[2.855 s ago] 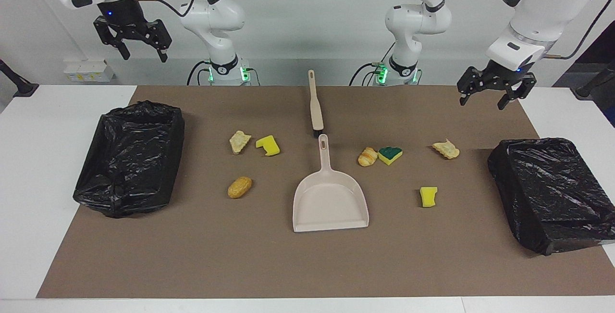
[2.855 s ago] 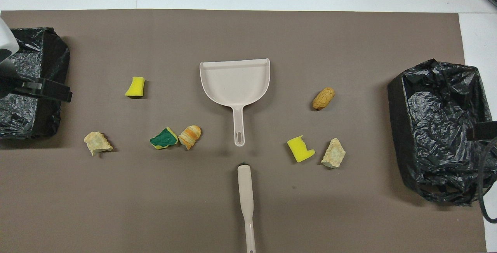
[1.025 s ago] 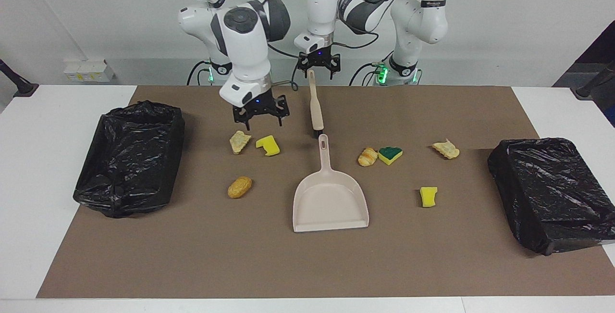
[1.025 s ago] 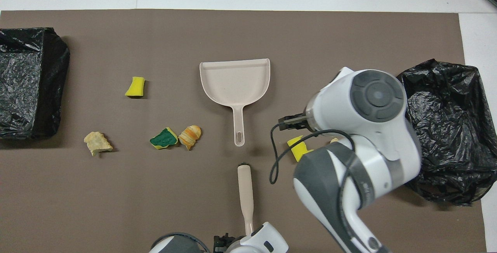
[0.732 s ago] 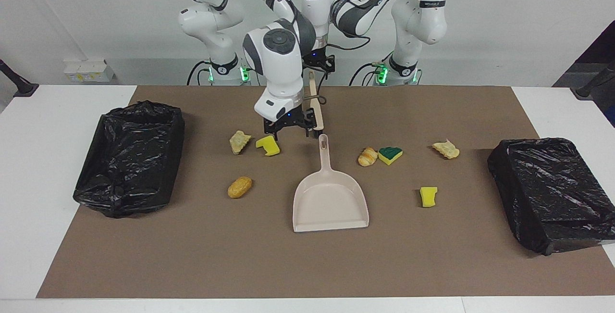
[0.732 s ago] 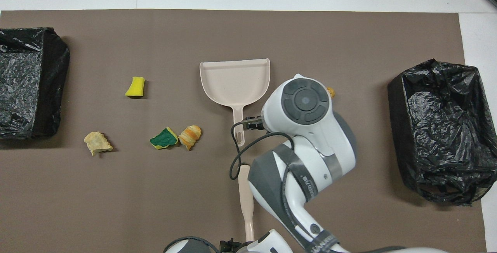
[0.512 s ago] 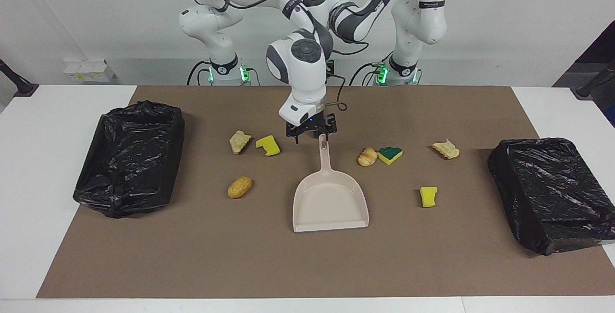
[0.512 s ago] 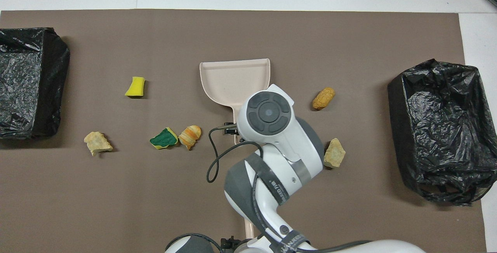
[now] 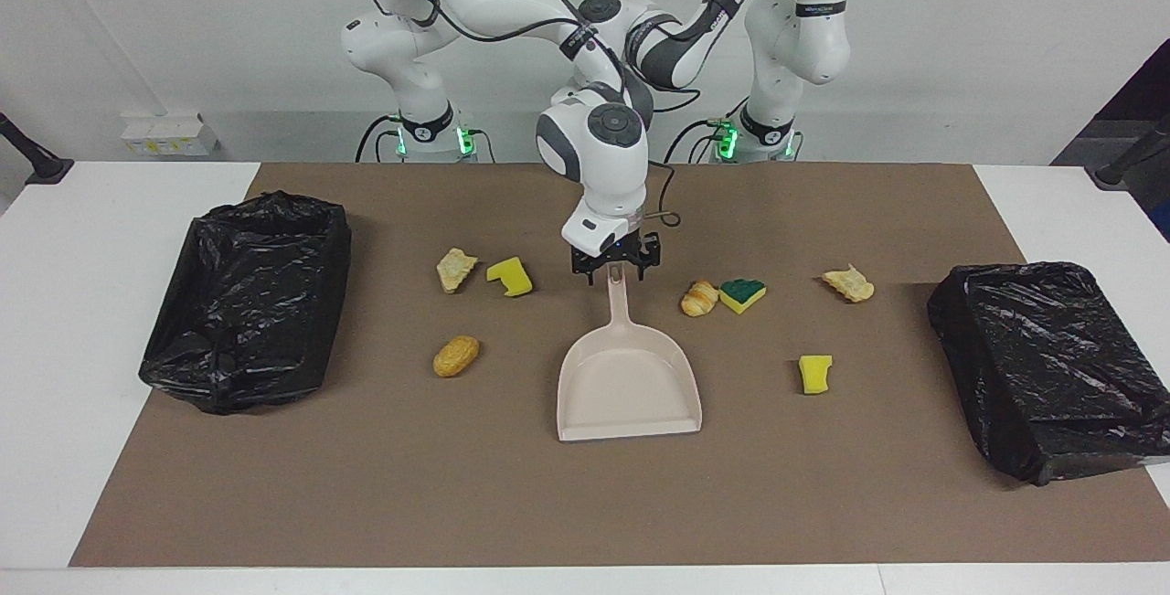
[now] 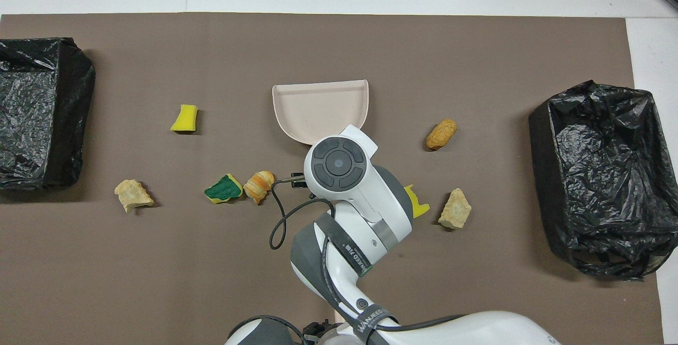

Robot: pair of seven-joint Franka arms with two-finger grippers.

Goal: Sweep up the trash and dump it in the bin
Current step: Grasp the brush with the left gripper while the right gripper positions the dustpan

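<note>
Green-topped sponge (image 9: 741,293), long axis along table, w/ croissant bit (image 9: 699,298) beside.

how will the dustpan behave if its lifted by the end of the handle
The dustpan looks like thin moulded plastic, so probably stiff and light. Its wide scoop sits away from the handle end, where the right gripper is, so it may droop or swing. The smooth handle could slip or twist.

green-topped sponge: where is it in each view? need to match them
Facing view: green-topped sponge lies beside the croissant-like piece, toward the left arm's end of the table.
Overhead view: same sponge, again touching that piece.
Shared landmark: the dustpan at mid-table.
</note>
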